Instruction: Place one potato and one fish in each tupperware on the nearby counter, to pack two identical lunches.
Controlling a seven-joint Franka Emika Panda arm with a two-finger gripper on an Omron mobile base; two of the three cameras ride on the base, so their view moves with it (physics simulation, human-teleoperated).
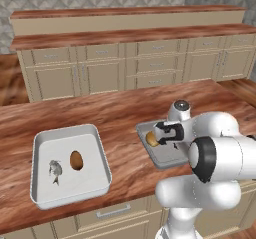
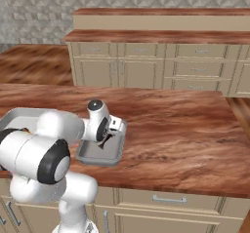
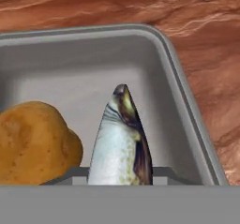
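Observation:
My gripper (image 1: 161,134) hangs just above the smaller tupperware (image 1: 167,159) on the counter (image 1: 120,115), shut on a mottled grey fish (image 3: 121,138) that lies roughly level in the tray. A potato (image 3: 33,143) lies in that tray beside the fish, also seen as an orange-brown lump (image 1: 151,139) left of the hand. The larger tupperware (image 1: 40,143) to the left holds one potato (image 1: 76,160) and one fish (image 1: 55,169). From the right side, the gripper (image 2: 105,140) is over the small tray (image 2: 97,156).
A second counter (image 1: 130,35) with beige cabinets runs along the back wall. Bare wood counter (image 2: 180,129) stretches to the right of the small tray. The large tray's corner (image 2: 14,114) shows behind my arm.

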